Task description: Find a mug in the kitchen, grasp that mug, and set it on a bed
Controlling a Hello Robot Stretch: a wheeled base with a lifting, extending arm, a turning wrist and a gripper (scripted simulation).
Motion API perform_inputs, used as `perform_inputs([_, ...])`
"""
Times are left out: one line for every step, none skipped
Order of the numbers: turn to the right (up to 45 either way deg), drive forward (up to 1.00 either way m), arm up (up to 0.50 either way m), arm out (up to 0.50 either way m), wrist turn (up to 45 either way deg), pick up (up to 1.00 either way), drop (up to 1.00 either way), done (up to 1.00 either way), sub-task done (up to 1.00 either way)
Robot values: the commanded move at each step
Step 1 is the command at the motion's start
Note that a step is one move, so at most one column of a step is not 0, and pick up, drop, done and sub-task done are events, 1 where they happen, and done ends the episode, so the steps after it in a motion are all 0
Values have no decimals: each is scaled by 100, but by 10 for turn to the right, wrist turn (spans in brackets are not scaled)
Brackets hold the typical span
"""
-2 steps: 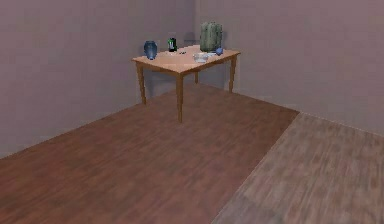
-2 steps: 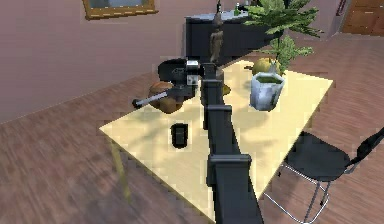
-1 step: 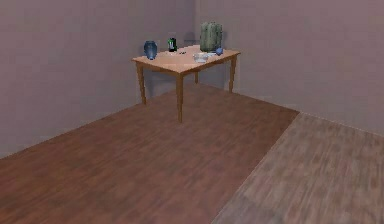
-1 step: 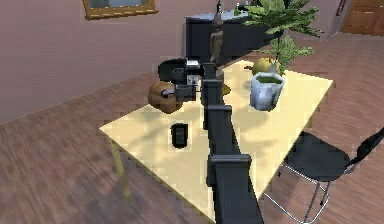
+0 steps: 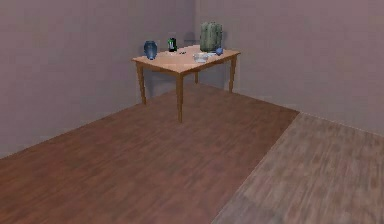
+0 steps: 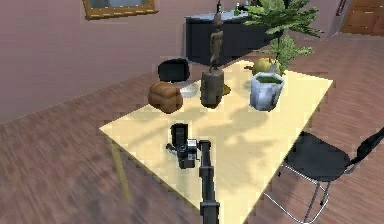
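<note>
Searching for a mug.
The gripper (image 6: 181, 141) is at the near yellow table (image 6: 250, 140), grip unreadable; next, locate a mug.

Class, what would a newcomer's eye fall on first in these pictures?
In the arm side view, a tall dark statue and a leafy potted plant stand on a pale yellow table. In the forward view, a wooden table bearing a blue vase stands in the corner.

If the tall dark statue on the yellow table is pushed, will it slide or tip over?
Probably tip: the statue is tall and narrow on a small base. It looks solid, so it is likely heavy for its size.
</note>
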Motion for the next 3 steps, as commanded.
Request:
perform_inputs([0,0,0,0,0,100,0,0,0])
perform_inputs([0,0,10,0,0,0,0,0,0])
perform_inputs([0,0,26,0,0,0,0,0,0])
